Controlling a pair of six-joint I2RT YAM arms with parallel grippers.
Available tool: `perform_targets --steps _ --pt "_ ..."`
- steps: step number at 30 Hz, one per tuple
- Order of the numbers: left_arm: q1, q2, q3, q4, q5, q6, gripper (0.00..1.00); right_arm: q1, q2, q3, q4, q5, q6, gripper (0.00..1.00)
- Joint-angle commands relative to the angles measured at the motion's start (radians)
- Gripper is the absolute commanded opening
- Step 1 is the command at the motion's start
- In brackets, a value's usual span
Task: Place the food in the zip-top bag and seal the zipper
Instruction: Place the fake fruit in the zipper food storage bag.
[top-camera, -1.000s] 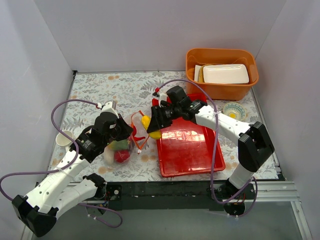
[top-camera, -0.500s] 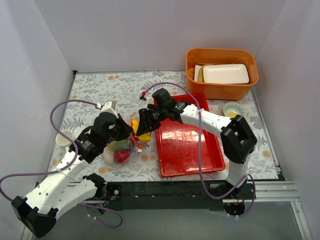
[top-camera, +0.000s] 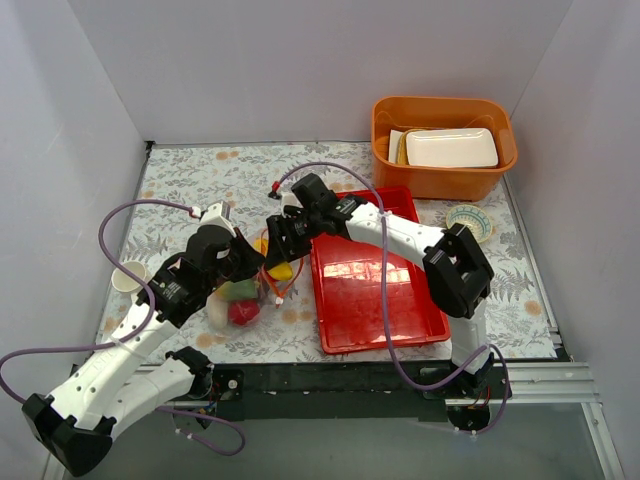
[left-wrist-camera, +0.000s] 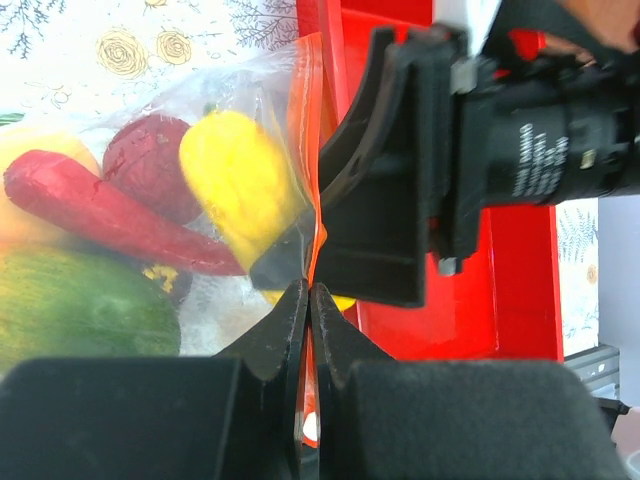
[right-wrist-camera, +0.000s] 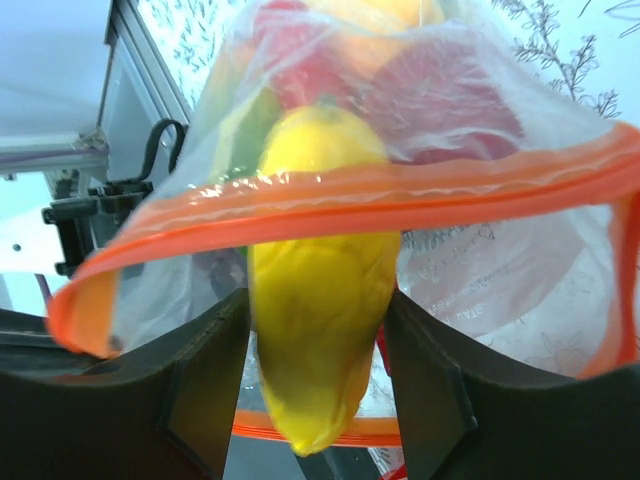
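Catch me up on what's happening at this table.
The left arm's fingers are pinched shut on the zipper, holding the zip-top bag open at its mouth. The right arm's fingers grip a yellow toy fruit, pushed partway through that mouth. Other food pieces, red, green and dark red, sit inside. The bag is not yet sealed.

Left arm (top-camera: 140, 325) reached forward, left gripper (left-wrist-camera: 308, 292) pinched fully shut. Right arm (top-camera: 400, 235) bent across toward the left, right gripper (right-wrist-camera: 318, 372) close beside it, fingers parted.
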Motion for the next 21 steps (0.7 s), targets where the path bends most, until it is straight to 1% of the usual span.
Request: perform_targets --steps 1,2,3,6,9,13,14,16,18,21 --pt "0.000 -0.036 0.004 -0.004 -0.030 0.007 0.00 0.020 -0.010 0.034 -0.022 -0.017 -0.043 0.64" --pt "0.000 -0.036 0.005 -0.005 -0.033 0.008 0.00 0.022 -0.015 0.032 -0.025 -0.015 -0.049 0.65" --pt "0.000 -0.038 0.004 -0.007 -0.033 0.008 0.00 0.022 -0.019 0.029 -0.022 -0.015 -0.055 0.69" --pt "0.000 -0.035 0.002 -0.007 -0.033 0.005 0.00 0.024 -0.032 0.034 -0.033 -0.014 -0.073 0.72" --pt "0.000 -0.035 0.001 -0.001 -0.030 -0.001 0.00 0.022 -0.056 0.042 -0.073 0.078 -0.090 0.72" --pt "0.000 -0.035 0.010 -0.002 -0.033 -0.001 0.00 0.017 -0.133 0.016 -0.105 0.257 -0.097 0.72" --pt "0.000 -0.033 0.009 -0.005 -0.035 -0.001 0.00 0.017 -0.146 0.008 -0.109 0.281 -0.097 0.71" --pt "0.000 -0.035 0.004 -0.008 -0.038 0.003 0.00 0.016 -0.198 -0.041 -0.073 0.346 -0.081 0.70" --pt "0.000 -0.036 -0.005 -0.002 -0.030 0.003 0.00 0.013 -0.234 -0.095 -0.036 0.359 -0.051 0.69" --pt "-0.002 -0.032 -0.001 -0.005 -0.022 0.007 0.00 0.011 -0.243 -0.107 -0.050 0.432 -0.029 0.65"
